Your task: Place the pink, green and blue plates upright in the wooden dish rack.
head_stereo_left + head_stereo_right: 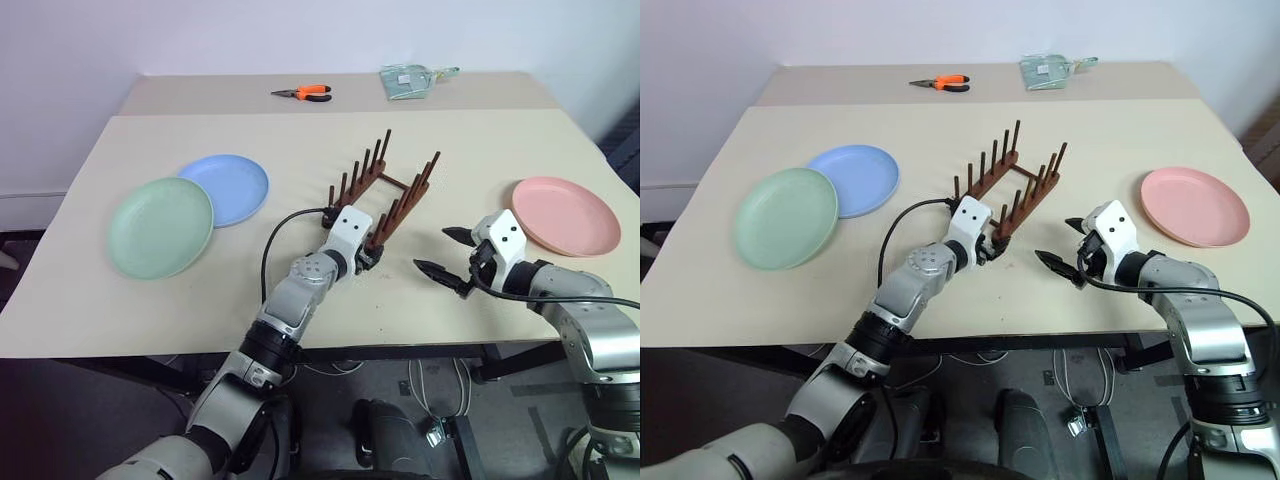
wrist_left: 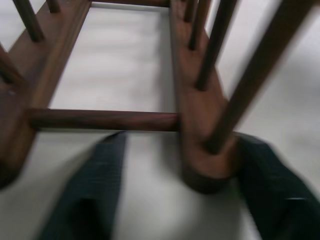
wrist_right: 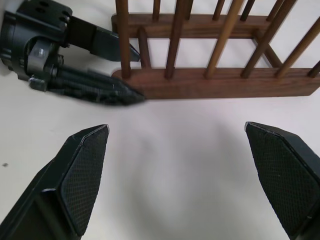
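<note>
At frame centre, the wooden dish rack's (image 1: 383, 192) near rail end is straddled by the left gripper's (image 1: 367, 256) jaws; the right gripper's (image 1: 448, 251) jaws are spread apart.

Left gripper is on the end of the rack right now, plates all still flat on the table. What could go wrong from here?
1. The left gripper straddles one base rail at the near end of the wooden dish rack; a one-sided pull could swivel or tip it.
2. The green plate overlaps the blue plate, so lifting one may drag the other.
3. The open right gripper sits close; a sliding rack could hit it.
</note>
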Tool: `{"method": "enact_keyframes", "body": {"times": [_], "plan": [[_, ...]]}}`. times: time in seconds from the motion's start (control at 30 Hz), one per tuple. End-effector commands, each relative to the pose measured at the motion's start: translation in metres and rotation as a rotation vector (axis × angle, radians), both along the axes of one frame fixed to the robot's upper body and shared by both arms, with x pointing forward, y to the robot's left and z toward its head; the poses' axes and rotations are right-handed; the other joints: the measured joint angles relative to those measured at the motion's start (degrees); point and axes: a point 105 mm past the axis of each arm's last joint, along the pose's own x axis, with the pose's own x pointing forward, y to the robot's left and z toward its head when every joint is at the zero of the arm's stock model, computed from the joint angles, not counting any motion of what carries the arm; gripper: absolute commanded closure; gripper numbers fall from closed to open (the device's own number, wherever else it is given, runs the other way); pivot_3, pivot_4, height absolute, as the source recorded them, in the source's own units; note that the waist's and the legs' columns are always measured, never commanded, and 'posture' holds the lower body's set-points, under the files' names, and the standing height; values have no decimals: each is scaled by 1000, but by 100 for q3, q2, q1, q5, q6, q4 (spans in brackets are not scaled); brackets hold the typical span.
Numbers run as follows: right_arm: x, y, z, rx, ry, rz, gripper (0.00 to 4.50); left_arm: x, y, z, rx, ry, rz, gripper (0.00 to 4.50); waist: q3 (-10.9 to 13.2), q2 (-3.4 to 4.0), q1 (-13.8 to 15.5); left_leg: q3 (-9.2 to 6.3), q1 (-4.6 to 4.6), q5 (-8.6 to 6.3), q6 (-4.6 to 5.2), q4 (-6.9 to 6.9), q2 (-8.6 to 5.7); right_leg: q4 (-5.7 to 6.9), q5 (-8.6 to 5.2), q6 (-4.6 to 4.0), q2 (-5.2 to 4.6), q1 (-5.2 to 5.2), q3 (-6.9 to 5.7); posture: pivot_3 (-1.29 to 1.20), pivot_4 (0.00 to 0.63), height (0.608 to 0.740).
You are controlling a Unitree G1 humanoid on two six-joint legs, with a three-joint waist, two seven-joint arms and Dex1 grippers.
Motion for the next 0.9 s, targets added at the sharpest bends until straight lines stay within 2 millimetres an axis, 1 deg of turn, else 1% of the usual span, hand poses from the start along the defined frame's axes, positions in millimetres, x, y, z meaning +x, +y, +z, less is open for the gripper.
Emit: {"method": "enact_keyframes", "body": {"times": [0.03, 0.07, 0.13, 0.17, 0.2, 0.27, 0.3, 0.37, 0.43, 0.5, 0.6, 0.67, 0.73, 0.77, 0.8, 0.83, 0.87, 0.9], "plan": [[-2, -6, 12, -20, -52, -3, 0, -1, -2, -3, -4, 4, -14, 3290, 0, 0, 11, 0, 0, 0, 0, 0, 0, 0, 0, 0, 0, 0, 0, 0, 150, 740], [-3, -7, 11, -25, -48, -3, 0, 0, -1, -2, 0, -5, -17, 3717, -1, 0, 21, 0, 0, 0, 0, 0, 0, 0, 0, 0, 0, 0, 0, 0, 150, 740], [-8, -11, 7, -49, -28, 4, 0, -1, -2, 2, 0, -29, -56, 3717, -1, 0, 43, 0, 2, 0, 0, 0, 0, 1, 0, 0, 0, 1, 0, 0, 150, 740], [-11, -13, 4, -58, -12, 12, 0, -4, -3, 6, -22, -36, -105, 3717, -1, 0, 52, 0, 2, 0, 0, 0, 1, 1, 0, 0, 1, 1, 0, 0, 150, 740], [-15, -14, 2, -63, 9, 25, 0, -8, -5, 12, -48, -47, -168, 3717, -1, 0, 63, 0, 2, 0, 0, 0, 1, 1, 0, 0, 1, 1, 0, 0, 150, 740], [-25, -14, 0, -67, 45, 63, 0, -20, -4, 24, -72, -104, -349, 3717, -1, 1, 86, 0, 3, 0, 0, 0, 2, 1, 0, -1, 2, 1, 0, 0, 150, 740], [-28, -14, 0, -67, 54, 74, 0, -26, 0, 25, -35, -128, -449, 3717, -1, 1, 92, 0, 2, 0, -1, 0, 3, 2, -1, -2, 3, -1, 0, 0, 150, 740], [-31, -14, 1, -66, 59, 78, 0, -30, 8, 23, 22, -143, -556, 3717, -1, 2, 95, 0, 2, 1, -2, 0, 5, 1, -1, -3, 4, -3, 0, 0, 150, 740], [-31, -16, 2, -73, 52, 61, 0, -29, 16, 17, 99, -153, -644, 3717, -1, 2, 105, 1, 1, 1, -2, 0, 5, 0, -3, -8, 2, -3, 1, 0, 150, 740], [-31, -17, 3, -75, 42, 49, 0, -23, 21, 14, 151, -162, -681, 3717, -1, 1, 126, 0, 0, 1, -2, 2, 4, -1, -10, -21, 1, -3, 0, 0, 150, 740], [-32, -16, 4, -72, 35, 37, 0, -13, 23, 13, 157, -154, -692, 3717, 0, 0, 118, -1, -7, -1, 1, 7, 3, -6, -9, -19, 0, -3, 0, 0, 150, 740], [-34, -18, 4, -74, 41, 28, 0, -11, 22, 13, 148, -150, -699, 3717, -1, 0, 114, 0, -11, -3, 5, 8, 3, -8, -1, -5, 0, -5, 0, 0, 150, 740], [-35, -22, 4, -81, 43, 16, 0, -9, 22, 11, 151, -148, -693, 2680, 0, 0, 117, 0, -13, -5, 8, 8, 3, -8, 0, -2, 1, -6, -1, 0, 150, 740], [-36, -25, 4, -85, 45, 5, 0, -7, 23, 8, 168, -144, -675, 2417, 0, -1, 117, 0, -15, -5, 8, 8, 3, -8, 0, -1, 1, -7, -2, 0, 150, 740], [-36, -27, 4, -89, 45, -2, 0, -5, 25, 6, 180, -141, -663, 1838, 0, -1, 114, 0, -16, -5, 8, 8, 3, -8, 0, -1, 1, -8, -3, 0, 150, 740], [-38, -31, 3, -96, 57, -9, 0, -4, 31, 2, 203, -121, -639, 1389, 0, 0, 111, 0, -16, -5, 8, 10, 3, -7, 0, -1, 1, -8, -3, 0, 150, 740], [-38, -34, 1, -106, 74, -18, 264, -3, 40, -1, 224, -102, -621, 931, 0, 0, 108, 0, -16, -5, 8, 12, 3, -6, 1, 0, 2, -8, -3, 0, 150, 740], [-39, -37, -3, -124, 89, -30, 552, -4, 50, -3, 231, -79, -604, 922, 0, 0, 91, 0, -16, -5, 8, 13, 3, -4, 1, 0, 3, -8, -3, 0, 150, 740]]}}
